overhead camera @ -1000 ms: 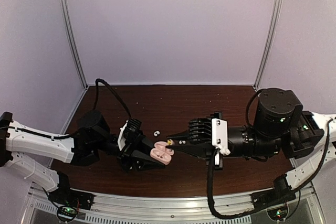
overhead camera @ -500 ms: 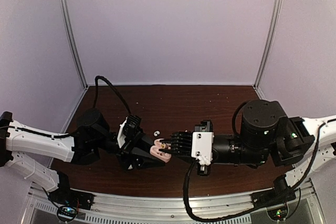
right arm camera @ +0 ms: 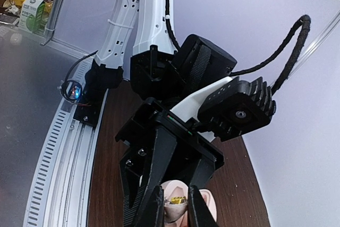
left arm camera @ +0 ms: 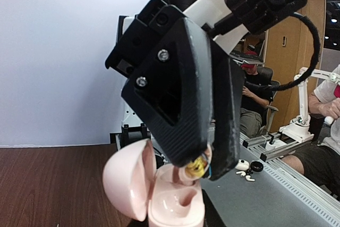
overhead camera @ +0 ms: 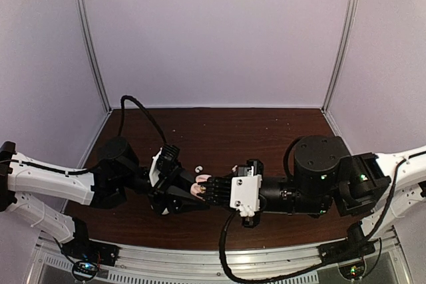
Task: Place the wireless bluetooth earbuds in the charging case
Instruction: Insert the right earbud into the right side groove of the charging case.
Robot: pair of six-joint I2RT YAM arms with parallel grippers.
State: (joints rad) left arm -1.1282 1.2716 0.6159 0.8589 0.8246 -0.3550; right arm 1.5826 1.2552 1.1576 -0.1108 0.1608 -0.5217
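My left gripper (overhead camera: pixel 190 194) is shut on a pink charging case (left arm camera: pixel 172 206) and holds it above the table with its lid (left arm camera: pixel 125 184) swung open. My right gripper (right arm camera: pixel 174 201) is shut on a small pale earbud (left arm camera: pixel 194 169) with gold contacts. The earbud sits at the mouth of one socket of the case, and the other socket (left arm camera: pixel 186 198) shows bare. From above, the right fingers cover most of the case (overhead camera: pixel 198 188). Another tiny white earbud (overhead camera: pixel 198 167) lies on the dark wooden table (overhead camera: pixel 219 138), just behind the two grippers.
Pale walls and aluminium posts (overhead camera: pixel 90 38) close the table at the back and sides. A metal rail (overhead camera: pixel 200 257) runs along the near edge. On the grey surface beyond the rail lie a white case and small white pieces (left arm camera: pixel 243 167).
My right arm has travelled left with the earbud, from a short gap away right up to the open case. The left gripper and the case have stayed in place.
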